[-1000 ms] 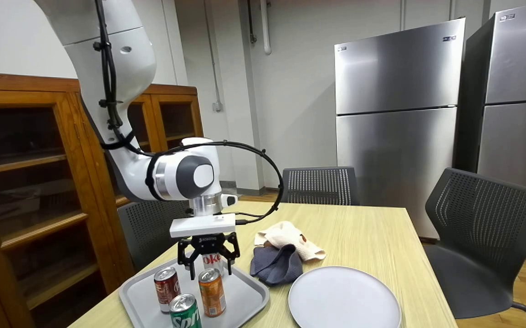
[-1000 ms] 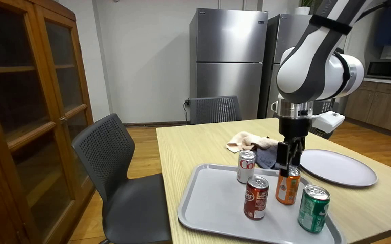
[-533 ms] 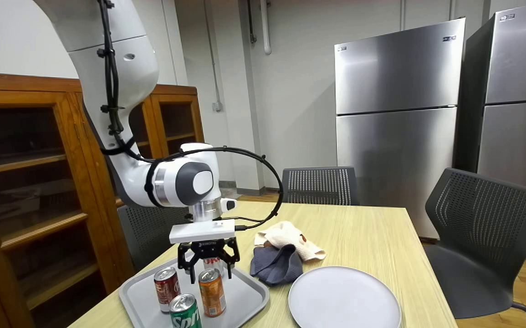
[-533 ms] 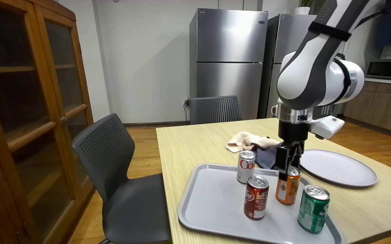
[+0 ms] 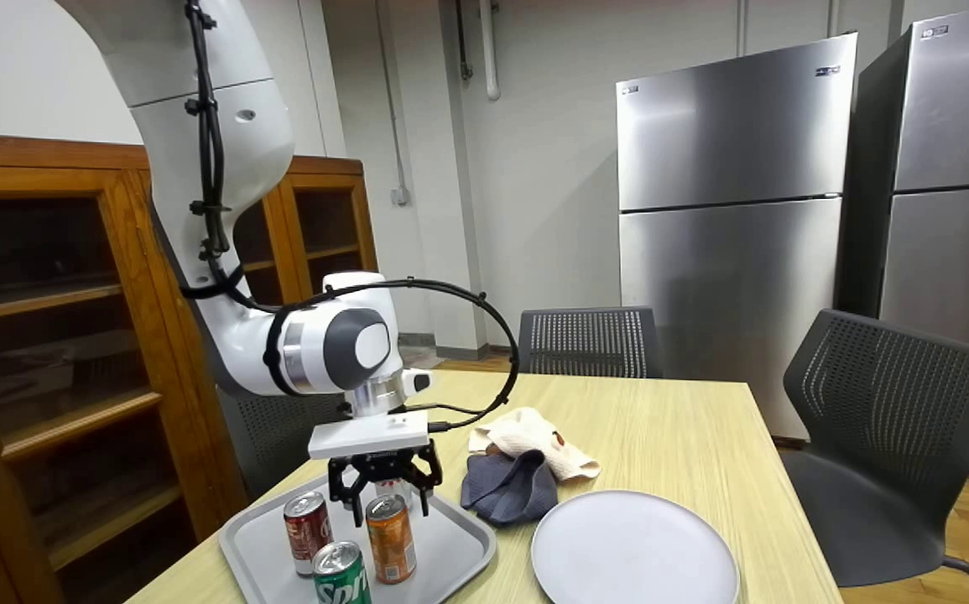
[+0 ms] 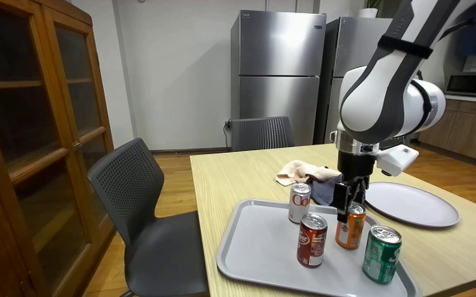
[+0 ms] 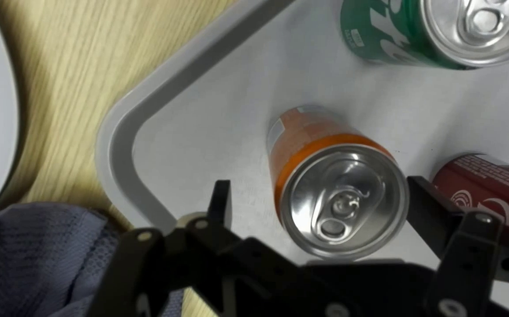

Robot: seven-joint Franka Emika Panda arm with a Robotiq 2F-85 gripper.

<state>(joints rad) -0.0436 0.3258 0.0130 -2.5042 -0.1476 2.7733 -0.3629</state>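
Closest to where I'm standing, a green can sits upright on a grey tray, part of its white lettering in sight. A little past it, in both exterior views, come a dark red can and an orange can, each standing on the tray, near one another with a gap between.

By the top of the orange can hangs the black gripper, pointing down, its fingers spread well apart. In the wrist view the can's shiny lid and pull tab show between those fingers, nearer the one on the dark red can's side; I can't tell whether that finger touches the rim. A white arm comes down to the gripper, with a black cable looping out beside it.

At the tray's far side stands a silver can with red lettering. Just beside the tray, on the pale wooden table, lies a round light-coloured plate, and near both of them a crumpled dark blue-grey cloth is heaped against a cream cloth.

Farther off, dark grey chairs stand around the table, and a brown wooden cabinet with glass doors rises to one side. Beyond are two steel fridges and a pale wall. In an exterior view a microwave sits on a counter, and a potted plant stands atop the farther fridge.
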